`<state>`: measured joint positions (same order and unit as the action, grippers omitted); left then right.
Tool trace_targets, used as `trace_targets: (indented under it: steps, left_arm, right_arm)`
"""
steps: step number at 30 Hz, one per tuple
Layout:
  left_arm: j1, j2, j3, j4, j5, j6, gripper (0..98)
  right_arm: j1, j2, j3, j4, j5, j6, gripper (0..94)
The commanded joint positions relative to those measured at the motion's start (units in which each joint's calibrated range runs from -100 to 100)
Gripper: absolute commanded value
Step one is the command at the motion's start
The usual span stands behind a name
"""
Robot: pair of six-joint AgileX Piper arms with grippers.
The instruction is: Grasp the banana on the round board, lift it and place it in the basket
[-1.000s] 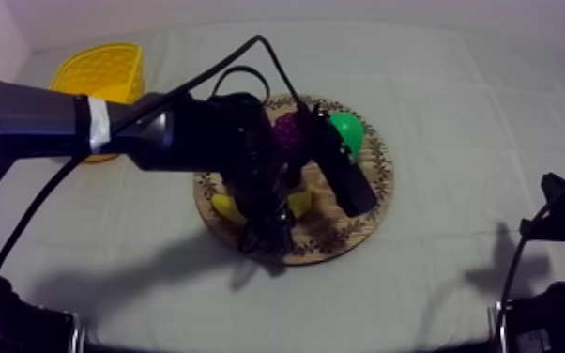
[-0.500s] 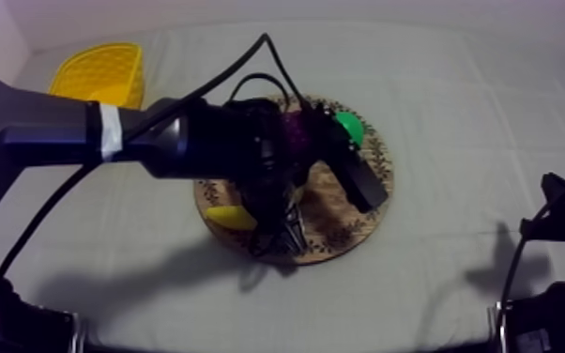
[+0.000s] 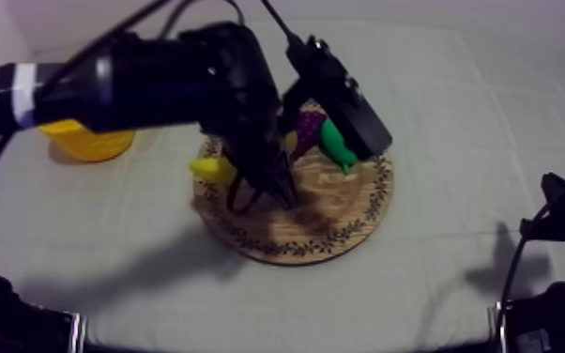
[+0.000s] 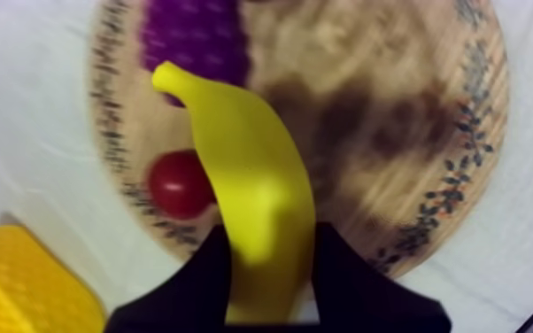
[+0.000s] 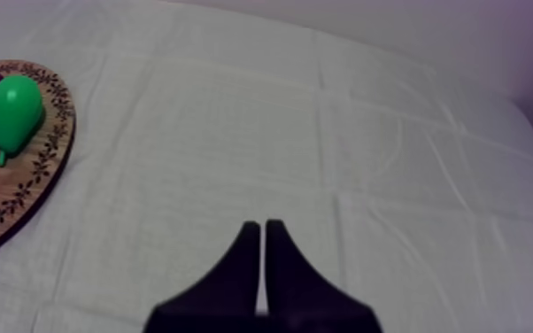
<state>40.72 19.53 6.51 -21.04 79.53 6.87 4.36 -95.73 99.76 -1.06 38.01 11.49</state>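
Grey-white cloth covers the desk. Over the wooden board (image 4: 394,106), my left hand (image 4: 272,232) grips the banana (image 4: 252,204), which is smooth, bright yellow and curved, its tip toward the grapes (image 4: 195,40), beside the small red fruit (image 4: 179,183). My right hand (image 5: 263,226) is closed on nothing.

Creased grey-white tablecloth (image 3: 455,113), pale wall (image 5: 465,27) behind, soft shadows across it

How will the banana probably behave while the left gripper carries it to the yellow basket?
The banana looks stiff: it juts from the left gripper without sagging. Its smooth skin suggests it may slip or pivot.
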Motion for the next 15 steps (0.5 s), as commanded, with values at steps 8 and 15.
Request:
trace_targets:
  steps: [8,15]
  left_arm:
    - [-10.1,-6.3,-4.1,-3.44,1.1,-3.8,25.6]
    - [-18.5,-8.0,-4.8,-4.31,-2.4,-5.8,25.5]
  right_arm:
    - [0.0,0.0,0.0,0.0,0.0,0.0,0.3]
    - [0.0,0.0,0.0,0.0,0.0,0.0,0.3]
